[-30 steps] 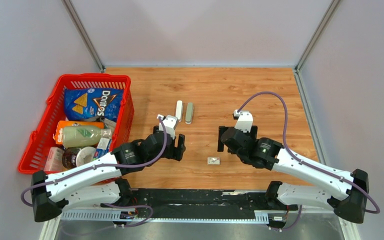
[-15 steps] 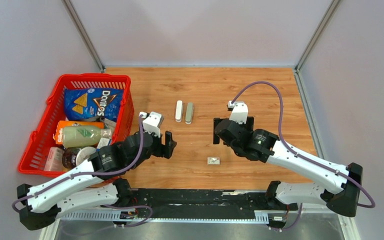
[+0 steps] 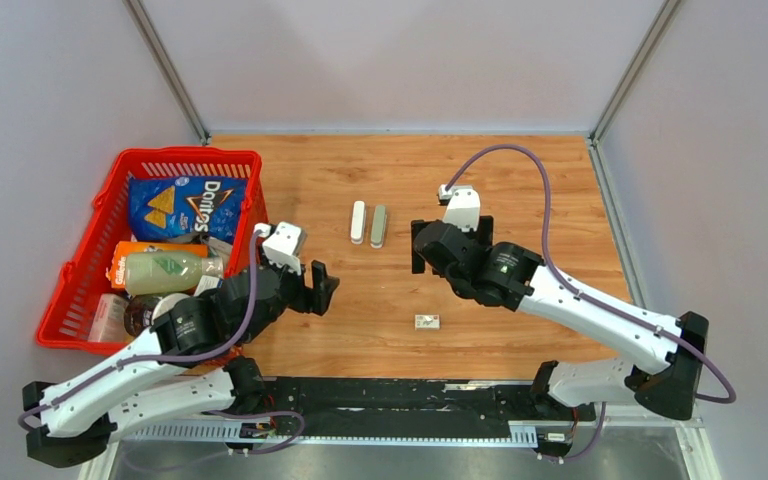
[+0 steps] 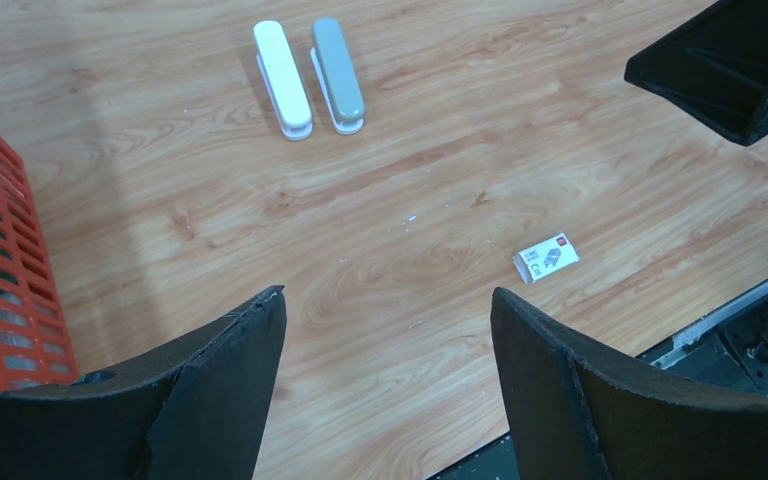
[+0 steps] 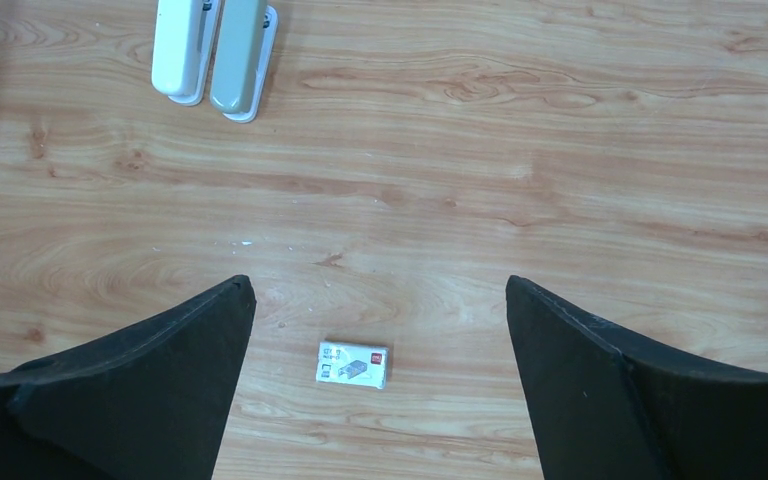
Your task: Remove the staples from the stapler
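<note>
Two closed staplers lie side by side at the table's middle back: a white one [image 3: 358, 222] and a grey-green one [image 3: 379, 225]. Both show in the left wrist view [image 4: 282, 78] [image 4: 338, 72] and the right wrist view [image 5: 182, 45] [image 5: 240, 55]. No loose staples show. My left gripper [image 3: 322, 285] [image 4: 388, 295] is open and empty, near and left of the staplers. My right gripper [image 3: 417, 248] [image 5: 380, 285] is open and empty, just right of the grey-green stapler.
A small white staple box [image 3: 427, 322] lies on the wood near the front, also in the wrist views [image 4: 546, 258] [image 5: 353, 364]. A red basket [image 3: 110, 200] of groceries stands at the left, its wall close to my left arm [image 4: 0, 260].
My left arm has drawn back to the left, toward the basket. My right arm has moved left and farther back, closer to the staplers. Both grippers stay open. Staplers and box have not moved.
</note>
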`<action>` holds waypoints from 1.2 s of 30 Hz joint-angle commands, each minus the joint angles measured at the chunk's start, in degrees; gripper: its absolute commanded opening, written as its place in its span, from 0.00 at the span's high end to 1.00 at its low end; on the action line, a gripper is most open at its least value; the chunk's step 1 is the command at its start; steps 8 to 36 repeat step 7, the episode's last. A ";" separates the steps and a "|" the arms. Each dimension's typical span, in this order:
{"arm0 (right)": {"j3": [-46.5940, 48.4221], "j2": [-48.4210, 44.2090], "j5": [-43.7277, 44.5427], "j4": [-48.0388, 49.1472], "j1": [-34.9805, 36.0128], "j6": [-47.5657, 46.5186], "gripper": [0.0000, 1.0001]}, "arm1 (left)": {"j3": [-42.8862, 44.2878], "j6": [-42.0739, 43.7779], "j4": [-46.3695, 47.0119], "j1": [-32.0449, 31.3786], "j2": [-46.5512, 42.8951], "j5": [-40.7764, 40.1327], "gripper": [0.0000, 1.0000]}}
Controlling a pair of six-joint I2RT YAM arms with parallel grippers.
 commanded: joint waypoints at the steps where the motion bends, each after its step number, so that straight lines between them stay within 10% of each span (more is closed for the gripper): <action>1: 2.39 0.68 0.90 1.90 0.24 -1.89 0.00 | 1.95 1.70 -0.41 -0.23 -0.96 -0.76 0.18; 36: 2.55 2.77 1.67 3.06 0.33 -1.73 0.00 | 1.95 2.05 -0.41 -0.23 -2.10 -0.58 0.18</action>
